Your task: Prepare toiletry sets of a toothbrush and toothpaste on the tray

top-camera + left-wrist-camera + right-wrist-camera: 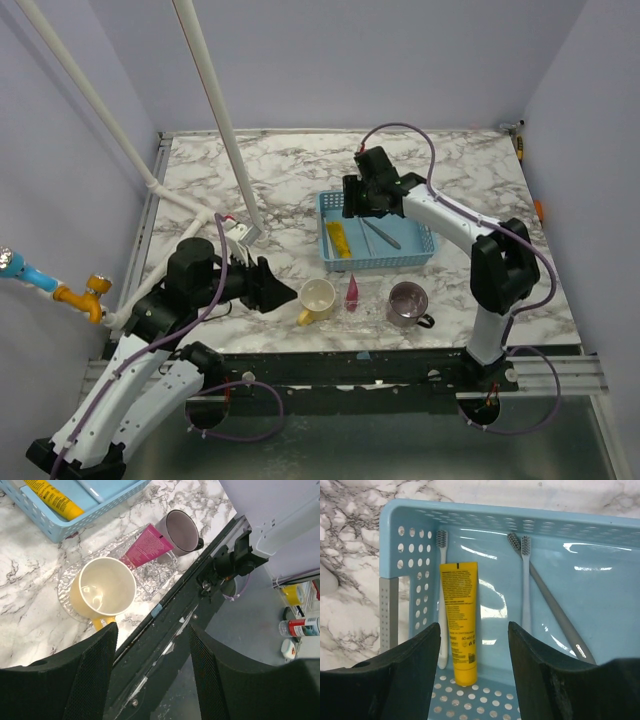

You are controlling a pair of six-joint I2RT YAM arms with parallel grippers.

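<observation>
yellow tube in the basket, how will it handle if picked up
The yellow tube looks soft and flattish, so it probably dents when squeezed and will not roll. Its glossy skin may slip. A white toothbrush lies right beside it, so a push could shift that too.

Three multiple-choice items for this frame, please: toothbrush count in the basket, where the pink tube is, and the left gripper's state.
1. How many toothbrushes lie in the blue basket? A one; B two; C three.
2. Where is the pink tube? A in the basket; B on the clear tray; C inside a mug.
3. The left gripper is: A open, empty; B shut on the tube; C shut on a toothbrush.
Answers: C, white, pale blue and grey brushes show; B, it rests on the tray beside the yellow mug; A, fingers apart, nothing between.
</observation>
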